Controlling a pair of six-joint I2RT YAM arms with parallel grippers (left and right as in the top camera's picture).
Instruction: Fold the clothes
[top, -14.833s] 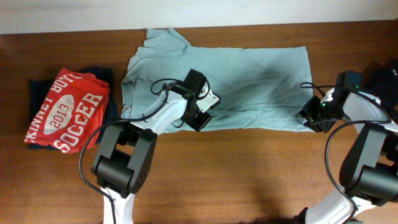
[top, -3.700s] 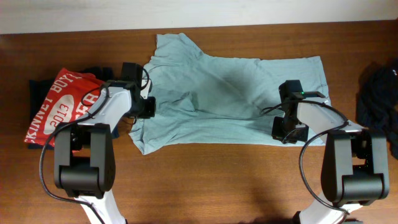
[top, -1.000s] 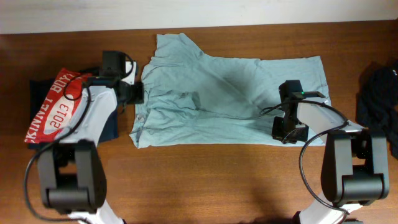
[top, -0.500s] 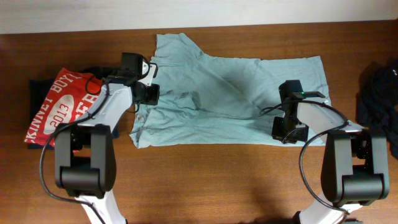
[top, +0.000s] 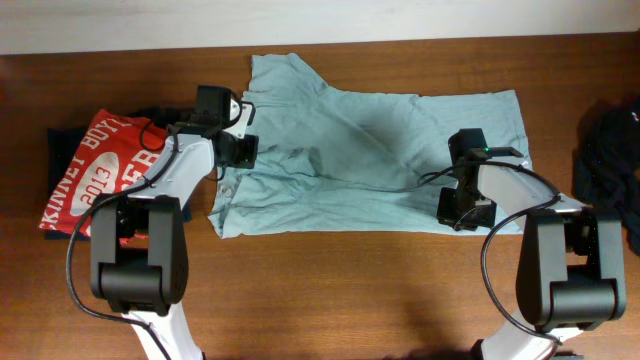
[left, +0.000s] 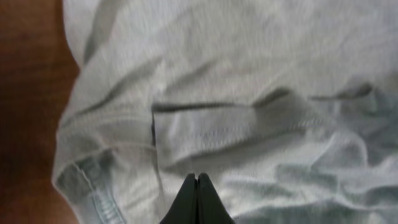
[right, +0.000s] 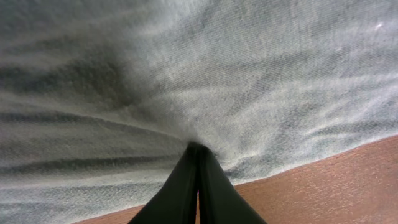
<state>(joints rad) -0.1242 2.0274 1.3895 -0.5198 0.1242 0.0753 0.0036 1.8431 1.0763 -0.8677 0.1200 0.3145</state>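
The clothes, a plain pale grey-blue t-shirt, lie spread and wrinkled across the far half of the wooden table. My left gripper hovers over the shirt's left end by the sleeve. In the left wrist view its tips are pressed together above the fabric beside a stitched hem. My right gripper sits at the shirt's lower right, near the bottom hem. In the right wrist view it is shut on a pucker of cloth, with creases fanning out from the tips.
A red t-shirt with white lettering lies on a dark folded garment at the left. A black garment is heaped at the right edge. Bare wood shows along the front of the table.
My left gripper has moved left from the middle of the shirt to above the sleeve area, and its jaws are still closed. The right arm has moved left and come down, and its jaws have closed on the shirt's right side.
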